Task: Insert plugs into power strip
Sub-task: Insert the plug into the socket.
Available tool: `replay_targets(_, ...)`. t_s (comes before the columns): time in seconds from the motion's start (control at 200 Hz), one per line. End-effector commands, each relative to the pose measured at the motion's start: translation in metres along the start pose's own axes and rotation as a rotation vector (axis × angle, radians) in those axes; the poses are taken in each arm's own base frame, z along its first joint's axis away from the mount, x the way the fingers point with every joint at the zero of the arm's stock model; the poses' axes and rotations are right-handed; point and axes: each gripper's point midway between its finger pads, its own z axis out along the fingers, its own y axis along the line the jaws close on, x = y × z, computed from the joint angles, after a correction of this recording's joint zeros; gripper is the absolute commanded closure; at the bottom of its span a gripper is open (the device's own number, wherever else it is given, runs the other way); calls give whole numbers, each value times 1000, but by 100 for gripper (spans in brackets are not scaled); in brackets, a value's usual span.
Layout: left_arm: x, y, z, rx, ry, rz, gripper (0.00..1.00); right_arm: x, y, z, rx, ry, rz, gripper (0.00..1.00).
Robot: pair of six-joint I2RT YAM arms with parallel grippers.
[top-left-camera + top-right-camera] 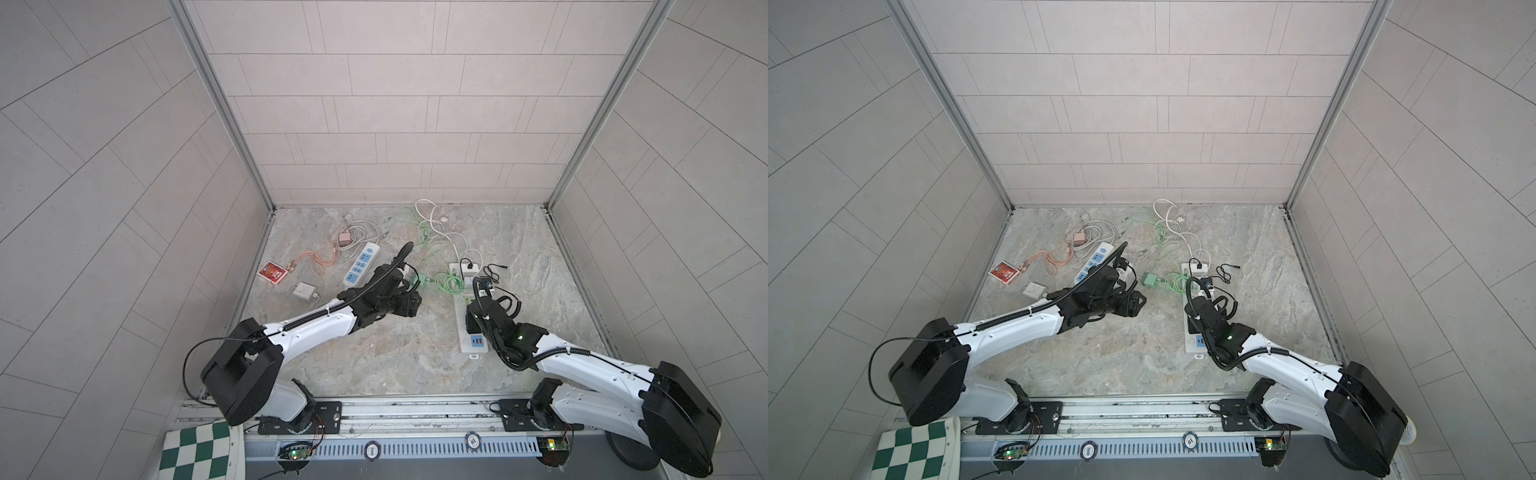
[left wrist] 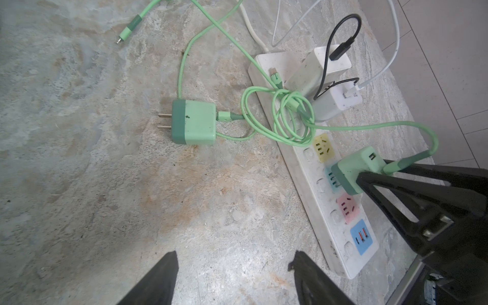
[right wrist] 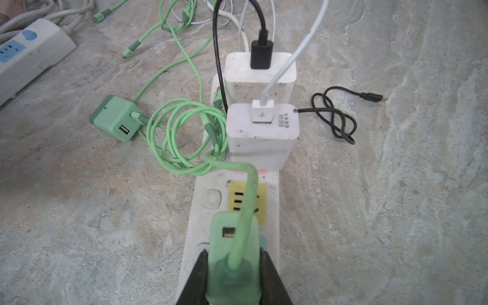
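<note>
My right gripper is shut on a mint green plug with a green cable. The left wrist view shows this plug tilted, its dark end against the teal socket of the white power strip, prongs hidden. Two white plugs stand in the strip's far sockets. Another mint green plug lies on its side on the floor left of the strip, prongs bare. My left gripper hangs open over bare floor short of that plug, holding nothing.
A second strip with blue sockets lies at the left, with a pink plug, a loose white plug and a red card pack near it. Green cable loops drape over the strip. A black cable lies to its right.
</note>
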Motion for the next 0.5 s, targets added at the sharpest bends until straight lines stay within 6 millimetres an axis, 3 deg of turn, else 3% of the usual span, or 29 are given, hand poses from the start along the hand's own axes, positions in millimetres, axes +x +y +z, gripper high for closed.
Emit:
replay_targets(0.0,-12,-5,-8,14,-27,12,25,18,-6,6,22,63,-47,100)
replay_targets(0.495,-12,0,-12,-2,-39,14,25,-18,4,-11,-31,-35,-39,100)
